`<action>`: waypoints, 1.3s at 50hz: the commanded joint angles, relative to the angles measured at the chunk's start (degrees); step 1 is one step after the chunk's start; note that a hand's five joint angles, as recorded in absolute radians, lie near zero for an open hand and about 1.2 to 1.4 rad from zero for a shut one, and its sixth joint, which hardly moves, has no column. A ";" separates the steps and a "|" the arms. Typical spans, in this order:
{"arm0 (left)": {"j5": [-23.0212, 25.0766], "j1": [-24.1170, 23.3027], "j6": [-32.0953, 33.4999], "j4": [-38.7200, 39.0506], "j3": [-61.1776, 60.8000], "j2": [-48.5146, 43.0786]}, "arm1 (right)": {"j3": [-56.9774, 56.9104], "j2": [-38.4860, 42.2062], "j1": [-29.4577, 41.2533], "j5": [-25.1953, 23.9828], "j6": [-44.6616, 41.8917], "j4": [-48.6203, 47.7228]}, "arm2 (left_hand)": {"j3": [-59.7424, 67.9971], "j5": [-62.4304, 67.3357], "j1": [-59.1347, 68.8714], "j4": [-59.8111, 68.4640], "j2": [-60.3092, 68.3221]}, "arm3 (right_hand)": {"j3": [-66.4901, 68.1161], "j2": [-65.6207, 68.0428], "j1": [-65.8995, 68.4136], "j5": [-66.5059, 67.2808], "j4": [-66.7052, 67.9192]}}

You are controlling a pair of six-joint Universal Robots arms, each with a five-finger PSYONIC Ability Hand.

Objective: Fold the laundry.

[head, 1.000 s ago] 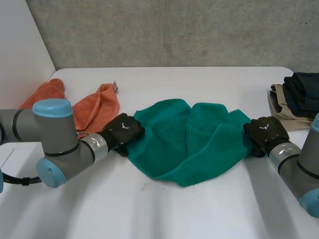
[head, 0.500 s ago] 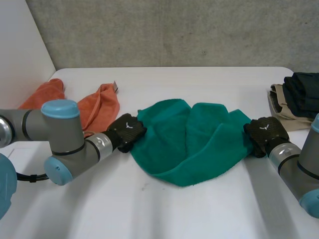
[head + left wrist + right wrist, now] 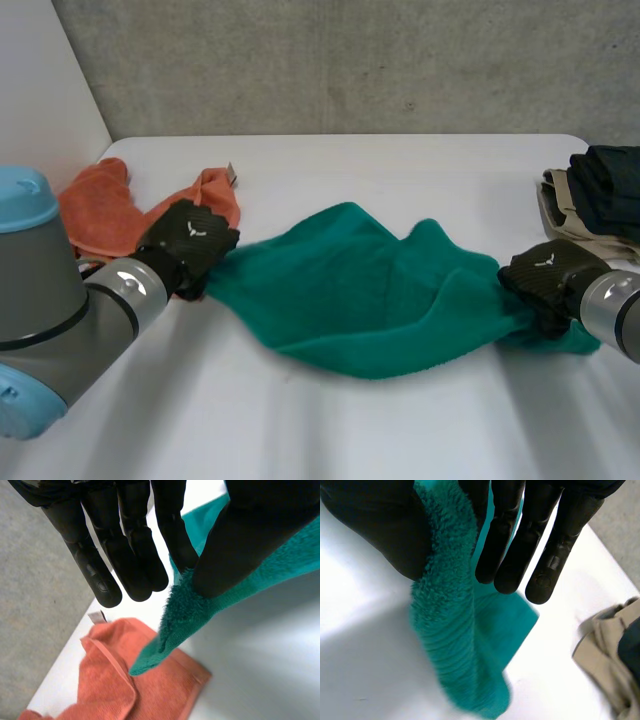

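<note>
Orange towel [image 3: 100,212] far left on worktop [image 3: 400,165]; head view: green towel [image 3: 360,300] spans between hands; wrist views: left robot hand [image 3: 190,240] pinches its left corner, right robot hand [image 3: 545,278] its right end; stacked clothes [image 3: 600,190] beyond

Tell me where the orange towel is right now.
In the head view the orange towel lies crumpled at the left side of the table, just behind the left hand, which pinches one end of the green towel.

Towel [image 3: 360,300] in the middle, crumpled cloth [image 3: 110,215] left, folded clothes [image 3: 600,195] right
</note>
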 commanded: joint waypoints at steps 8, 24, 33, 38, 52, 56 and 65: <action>-10.56 -1.58 -2.07 12.63 33.37 -15.83 | -17.12 8.53 0.64 0.47 11.37 -29.99 | 11.96 14.52 14.88 11.45 11.59 | 12.02 12.64 23.54 13.24 11.75; -11.44 -0.97 -10.51 29.87 26.90 -10.65 | -6.86 3.34 3.19 0.74 20.44 -51.56 | 11.96 14.52 14.88 11.45 11.59 | 12.02 12.64 23.54 13.24 11.75; -9.60 -0.71 -10.51 29.78 12.48 -10.82 | 10.98 0.35 2.67 -1.02 13.33 -33.55 | 11.96 14.52 14.88 11.45 11.59 | 12.02 12.64 23.54 13.24 11.75; -8.02 -0.27 -10.42 29.78 7.48 -10.74 | 16.19 0.53 2.58 -3.57 -0.01 -19.07 | 11.96 14.52 14.88 11.45 11.59 | -30.68 -30.06 -19.16 -29.46 -30.95; -7.40 -0.44 -10.25 28.99 0.88 -5.73 | -1.64 -2.20 0.38 -4.27 14.54 -14.64 | 11.96 14.52 14.88 11.45 11.59 | -57.98 -57.36 -46.46 -56.76 -58.25; -7.40 -0.44 -10.25 28.91 -0.44 -3.44 | -9.90 5.96 0.73 -6.64 15.43 -8.41 | 11.96 14.52 14.88 11.45 11.59 | -54.03 -53.41 -42.51 -52.81 -54.30; -6.08 -0.35 -10.34 28.82 -2.47 -0.63 | -27.74 22.83 1.08 -9.45 10.52 6.54 | 11.96 14.52 14.88 11.45 11.59 | -43.77 -43.15 -32.25 -42.55 -44.04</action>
